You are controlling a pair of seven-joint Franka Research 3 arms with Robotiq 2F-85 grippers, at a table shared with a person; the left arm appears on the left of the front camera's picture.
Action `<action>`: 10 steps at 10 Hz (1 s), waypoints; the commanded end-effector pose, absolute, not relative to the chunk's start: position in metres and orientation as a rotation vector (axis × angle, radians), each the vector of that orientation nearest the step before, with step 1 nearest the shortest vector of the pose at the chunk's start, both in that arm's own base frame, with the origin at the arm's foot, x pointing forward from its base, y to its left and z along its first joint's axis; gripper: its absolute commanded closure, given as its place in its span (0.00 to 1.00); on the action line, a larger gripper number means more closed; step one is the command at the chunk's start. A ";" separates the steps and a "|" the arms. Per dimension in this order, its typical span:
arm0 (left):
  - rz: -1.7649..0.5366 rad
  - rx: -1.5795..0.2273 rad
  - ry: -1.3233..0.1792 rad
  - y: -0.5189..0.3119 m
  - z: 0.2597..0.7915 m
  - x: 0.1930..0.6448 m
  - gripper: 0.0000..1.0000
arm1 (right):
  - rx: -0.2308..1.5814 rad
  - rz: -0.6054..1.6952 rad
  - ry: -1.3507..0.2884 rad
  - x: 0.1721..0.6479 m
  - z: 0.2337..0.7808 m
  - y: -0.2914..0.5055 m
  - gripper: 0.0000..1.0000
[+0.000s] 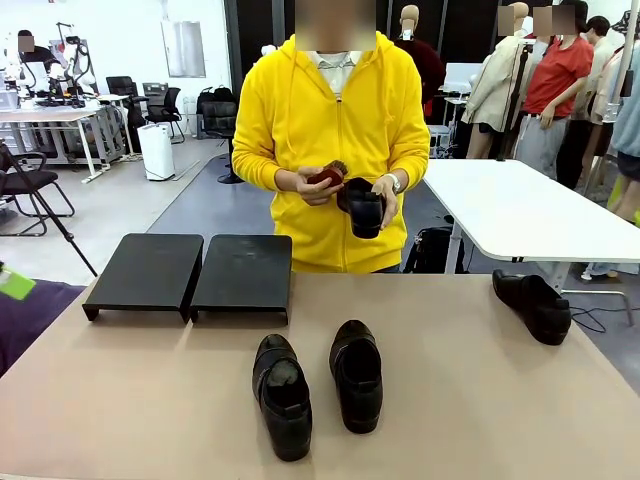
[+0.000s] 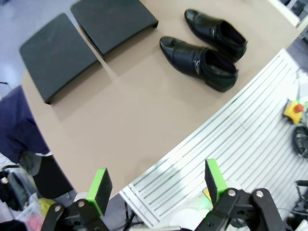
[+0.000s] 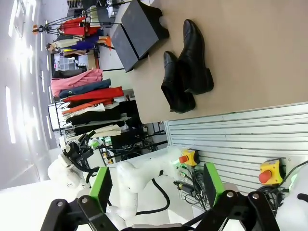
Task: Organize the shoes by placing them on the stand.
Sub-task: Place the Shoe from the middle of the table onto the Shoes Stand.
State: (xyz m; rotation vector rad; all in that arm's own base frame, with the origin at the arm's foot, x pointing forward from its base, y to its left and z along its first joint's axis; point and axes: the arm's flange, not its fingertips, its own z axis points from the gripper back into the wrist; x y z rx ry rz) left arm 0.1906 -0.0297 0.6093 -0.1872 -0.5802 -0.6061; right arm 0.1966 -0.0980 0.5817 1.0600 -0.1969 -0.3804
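A fourth glossy black leather loafer (image 1: 365, 212) is held up off the table, toe down, in front of a person in a yellow hoodie (image 1: 300, 110). The person's hand on the picture's right (image 1: 387, 188) wraps the loafer's upper edge and hides part of it. The other hand (image 1: 303, 181) grips a small reddish-brown thing (image 1: 328, 175) that is too small to identify. In the right wrist view the two nearest loafers overlap, one covering part of the other, and the stand is cut off at the top edge.

The low flat black stand (image 1: 243, 272) sits in two adjoining sections on the far left part of the beige tabletop (image 1: 450, 400). The left loafer (image 1: 283, 395) and the middle loafer (image 1: 357, 375) lie side by side on the tabletop, between the robot's edge and the stand's right section, apart from it. The right loafer (image 1: 533, 305) lies near the far right corner, well apart from the stand.

The left gripper (image 2: 156, 182) hangs above the near table edge, its green pads spread wide and released, grasping nothing. The right gripper (image 3: 156, 183) is likewise spread wide and released. A white table (image 1: 510, 205) stands behind the person.
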 end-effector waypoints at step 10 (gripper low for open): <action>-0.563 -0.146 -0.219 -0.348 0.499 0.270 0.00 | 1.071 -0.366 -0.205 0.197 0.584 -0.099 0.00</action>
